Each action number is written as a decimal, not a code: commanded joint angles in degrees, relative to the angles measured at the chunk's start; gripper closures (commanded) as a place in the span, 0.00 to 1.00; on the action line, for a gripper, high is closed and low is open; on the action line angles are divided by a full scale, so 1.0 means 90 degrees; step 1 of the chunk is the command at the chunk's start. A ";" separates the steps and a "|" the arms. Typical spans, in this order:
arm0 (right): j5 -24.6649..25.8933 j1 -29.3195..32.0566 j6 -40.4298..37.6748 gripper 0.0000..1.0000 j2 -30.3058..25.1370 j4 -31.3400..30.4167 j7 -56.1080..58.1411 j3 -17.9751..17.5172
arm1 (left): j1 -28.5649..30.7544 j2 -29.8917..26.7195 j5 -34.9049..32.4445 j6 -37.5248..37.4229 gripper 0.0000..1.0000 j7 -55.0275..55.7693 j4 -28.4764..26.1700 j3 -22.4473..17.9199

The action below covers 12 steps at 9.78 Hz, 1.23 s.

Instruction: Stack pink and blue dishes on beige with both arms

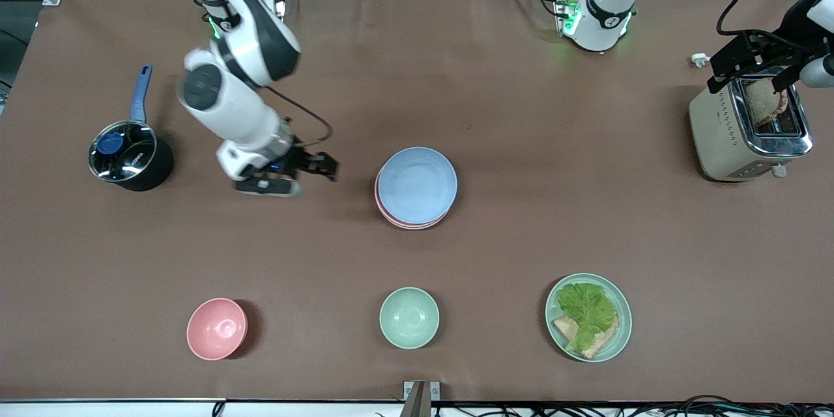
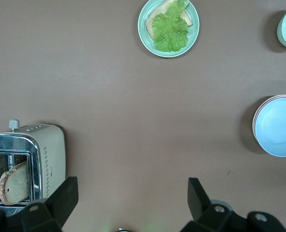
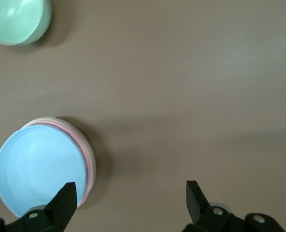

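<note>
The light blue plate [image 1: 417, 184] lies on top of a stack at the table's middle, with the pale pink plate's rim [image 1: 407, 223] showing under it. In the right wrist view the blue plate [image 3: 36, 169] covers the pink plate [image 3: 88, 159], and a thin pale edge of the beige plate [image 3: 45, 119] peeks out beneath. My right gripper [image 1: 324, 167] [image 3: 131, 186] is open and empty beside the stack, toward the right arm's end. My left gripper [image 1: 749, 75] [image 2: 133, 181] hangs open and empty, high over the toaster; its view shows the stack [image 2: 278, 128] at the picture's edge.
A black pot with a blue handle [image 1: 130, 156] stands near the right arm. Near the front edge are a pink bowl [image 1: 217, 328], a mint bowl [image 1: 409, 317] and a mint plate with lettuce and bread [image 1: 588, 316]. A toaster [image 1: 730, 130] holds bread.
</note>
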<state>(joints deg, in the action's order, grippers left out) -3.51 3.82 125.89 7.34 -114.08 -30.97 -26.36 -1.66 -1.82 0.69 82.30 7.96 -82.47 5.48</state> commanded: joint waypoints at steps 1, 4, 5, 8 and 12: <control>0.0166 -0.0014 -0.1140 0.00 -0.0754 0.0436 0.0022 0.1097 | 0.0038 -0.0042 0.0001 0.0065 0.00 -0.0025 -0.0280 0.0026; 0.0166 -0.0024 -0.2518 0.00 -0.0825 0.1832 0.1384 0.2456 | -0.0011 -0.0052 0.0050 0.0055 0.00 -0.0162 -0.0300 -0.0208; 0.0166 -0.0053 -0.3054 0.00 -0.0825 0.2281 0.2096 0.2818 | -0.0030 -0.0052 0.0050 0.0055 0.00 -0.0152 -0.0300 -0.0247; 0.0185 -0.0034 -0.4580 0.00 -0.0796 0.3814 0.2716 0.3396 | -0.0021 -0.0032 0.0050 0.0055 0.00 -0.0152 -0.0300 -0.0247; 0.0254 0.0025 -0.4955 0.00 -0.0766 0.3819 0.3265 0.3388 | -0.0021 -0.0042 0.0040 0.0055 0.00 -0.0152 -0.0300 -0.0237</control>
<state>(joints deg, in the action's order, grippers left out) -2.42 4.09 81.31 -0.27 -80.41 -2.44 4.34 -1.70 -1.81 0.70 82.32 7.57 -82.91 3.62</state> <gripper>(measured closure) 0.000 0.000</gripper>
